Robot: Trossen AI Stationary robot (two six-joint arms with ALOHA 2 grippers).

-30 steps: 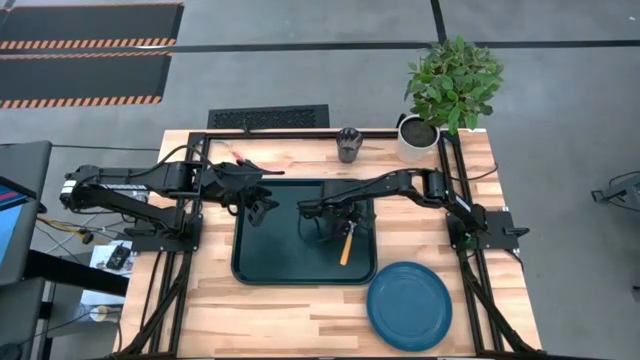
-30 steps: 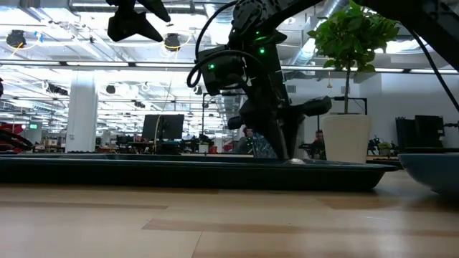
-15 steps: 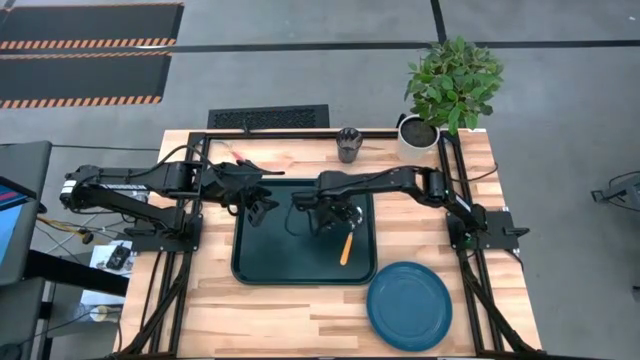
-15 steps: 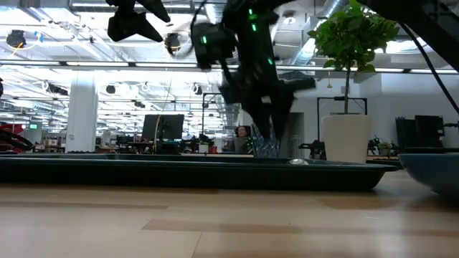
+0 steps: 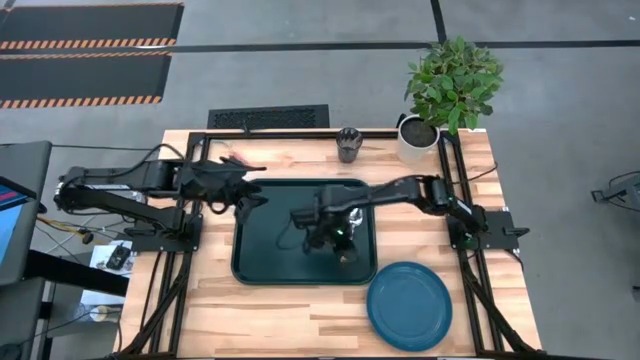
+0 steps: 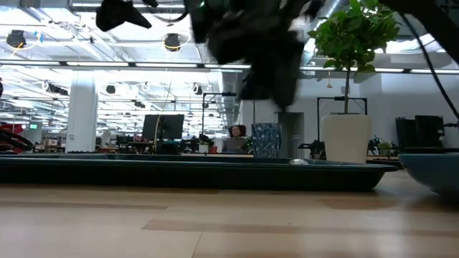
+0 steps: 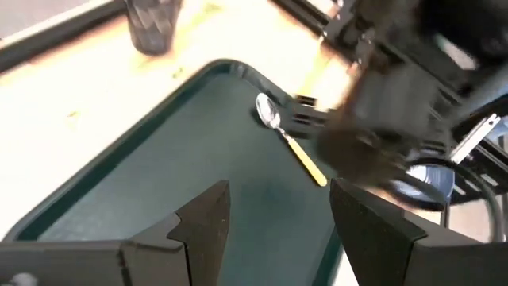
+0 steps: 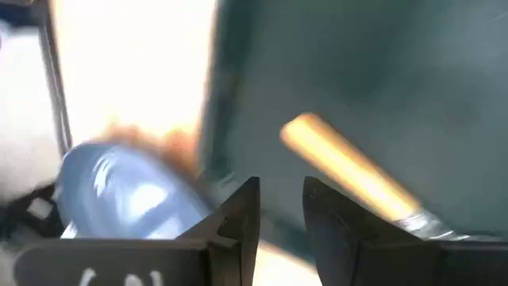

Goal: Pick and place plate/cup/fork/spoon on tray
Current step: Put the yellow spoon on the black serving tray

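- The right gripper (image 5: 335, 232) hovers above the tray (image 5: 270, 250), fingers slightly parted and empty
- The spoon (image 7: 290, 142) lies on the tray beneath it
- The left gripper (image 5: 250, 196), released, waits at the tray's far left corner
- The plate (image 5: 408, 305) sits on the surface near the tray; the cup (image 5: 348, 144) stands beyond it

Spoon (image 7: 290, 141) in tray (image 5: 265, 262) — plate (image 5: 408, 305) beside it, cup (image 5: 348, 144) behind.
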